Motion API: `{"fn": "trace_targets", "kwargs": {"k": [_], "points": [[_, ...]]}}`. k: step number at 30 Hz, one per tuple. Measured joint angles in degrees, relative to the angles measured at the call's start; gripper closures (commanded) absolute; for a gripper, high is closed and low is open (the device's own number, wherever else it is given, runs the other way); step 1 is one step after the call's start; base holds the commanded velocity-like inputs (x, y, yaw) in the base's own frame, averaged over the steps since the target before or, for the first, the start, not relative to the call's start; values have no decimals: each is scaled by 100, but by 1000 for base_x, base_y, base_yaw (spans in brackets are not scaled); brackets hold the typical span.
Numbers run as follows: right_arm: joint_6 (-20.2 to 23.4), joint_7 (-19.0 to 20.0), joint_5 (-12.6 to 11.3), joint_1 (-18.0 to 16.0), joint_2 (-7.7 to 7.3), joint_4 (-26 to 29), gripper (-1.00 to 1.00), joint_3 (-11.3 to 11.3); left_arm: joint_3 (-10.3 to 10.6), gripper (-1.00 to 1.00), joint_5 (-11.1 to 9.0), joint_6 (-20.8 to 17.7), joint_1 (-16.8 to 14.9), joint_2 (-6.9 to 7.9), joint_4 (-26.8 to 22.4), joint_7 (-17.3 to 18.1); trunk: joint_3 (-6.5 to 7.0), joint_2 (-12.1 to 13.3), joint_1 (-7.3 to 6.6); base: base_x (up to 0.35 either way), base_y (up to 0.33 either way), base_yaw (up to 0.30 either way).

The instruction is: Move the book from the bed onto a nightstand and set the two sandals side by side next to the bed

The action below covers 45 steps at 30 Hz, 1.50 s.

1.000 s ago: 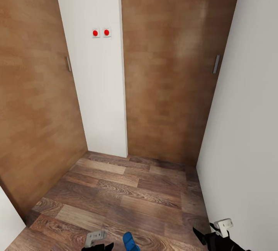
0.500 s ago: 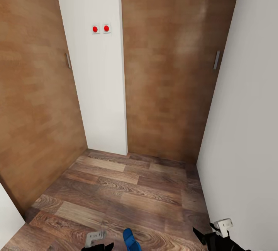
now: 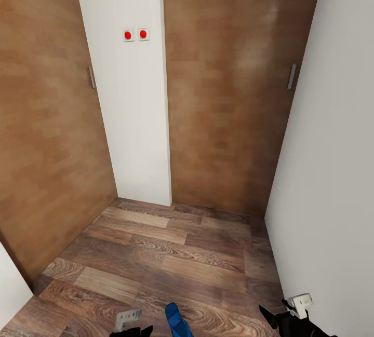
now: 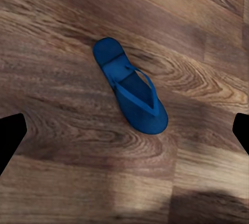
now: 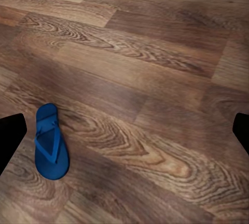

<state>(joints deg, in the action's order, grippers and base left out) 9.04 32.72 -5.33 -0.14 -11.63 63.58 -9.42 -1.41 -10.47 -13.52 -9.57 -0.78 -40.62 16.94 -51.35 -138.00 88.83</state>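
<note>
One blue sandal point(image 3: 176, 323) lies flat on the wood-plank floor at the bottom edge of the head view, between my two arms. In the left wrist view the sandal point(image 4: 130, 93) lies below my left gripper point(image 4: 124, 136), which is open and apart from it. My left gripper point(image 3: 131, 329) hangs just left of the sandal. In the right wrist view the sandal point(image 5: 51, 142) lies off to one side of my open right gripper point(image 5: 124, 133). My right gripper point(image 3: 284, 320) is near the white wall. The book, the bed and the nightstand are out of view.
I face a narrow corner. A white wall strip point(image 3: 130, 119) bears two red switches point(image 3: 135, 34). Brown wooden doors with handles stand at left point(image 3: 47, 119) and ahead point(image 3: 228, 93). A white wall point(image 3: 332, 171) closes the right side. Plank floor point(image 3: 171, 254) lies ahead.
The whole head view has shifted a little, with the walls and switches sliding up in the picture. The sandal has slid up a little too, while both grippers keep their places in the picture.
</note>
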Motion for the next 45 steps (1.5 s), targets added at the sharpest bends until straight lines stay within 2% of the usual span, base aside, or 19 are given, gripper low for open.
{"fn": "trace_targets", "kwargs": {"k": [3, 5, 8, 11, 17, 21, 24, 28, 34, 36, 38, 39, 42, 45], "points": [[0, 0, 0, 0, -5, 0, -100, 0, -14, -100, -100, -12, 0, -147, -16, -37, 0, 0, 0, 0, 0, 0], [0, 0, 0, 0, -6, 0, -100, 2, -25, -100, -253, -13, -3, -263, -39, -168, 0, 0, 0, 0, 0, 0], [0, 0, 3, 0, -6, 0, -100, 3, -30, -100, -496, -12, -10, -324, -61, -393, 0, 0, 0, 0, 0, 0], [0, 0, 7, -2, -5, 0, -100, 7, -33, -100, -1023, -13, -42, -421, -149, -857, 0, 0, 0, 0, 0, 0], [0, 0, 19, -2, 0, 1, -100, 7, -34, -100, -1735, -13, -262, -536, -304, -1728, 0, 0, 0, 0, 0, 0], [0, 0, 24, -1, -1, 3, -100, 8, -39, -100, -2171, -4, -333, -590, -325, -2073, 0, 0, 0, 0, 0, 0], [0, -1, 29, -2, -2, 7, -100, 9, -37, -100, -2441, 17, -359, -606, -330, -2182, 0, 0, 0, 0, 0, 0], [0, 2, 31, 0, -1, 8, -100, 9, -33, -100, -2528, 163, -367, -611, -315, -2215, 0, 0, 0, 0, 0, 0], [0, 2, 32, -1, 2, 8, -100, 9, -26, -100, -2543, 371, -369, -613, -291, -2282, 0, 0, 0, 0, 0, 0], [0, 2, 32, -2, 2, 9, -100, 9, -22, -100, -2540, 470, -370, -617, -292, -2448, 0, 0, 0, 0, 0, 0], [1, 2, 32, -2, 2, 9, -100, 9, -11, -100, -2540, 655, -370, -629, -293, -2844, 0, 0, 0, 0, 0, 0], [1, 1, 32, -2, 2, 9, -100, 9, -3, -100, -2544, 811, -370, -653, -296, -3176, 0, 0, 0, 0, 0, 0], [1, 1, 32, -2, 2, 9, -100, 9, 4, -100, -2549, 956, -370, -729, -297, -3488, 0, 0, 0, 0, 0, 0], [0, 0, 32, -1, 2, 8, -100, 9, 9, -100, -2551, 1016, -370, -777, -300, -3631, 0, 0, 0, 0, 0, 0]]}}
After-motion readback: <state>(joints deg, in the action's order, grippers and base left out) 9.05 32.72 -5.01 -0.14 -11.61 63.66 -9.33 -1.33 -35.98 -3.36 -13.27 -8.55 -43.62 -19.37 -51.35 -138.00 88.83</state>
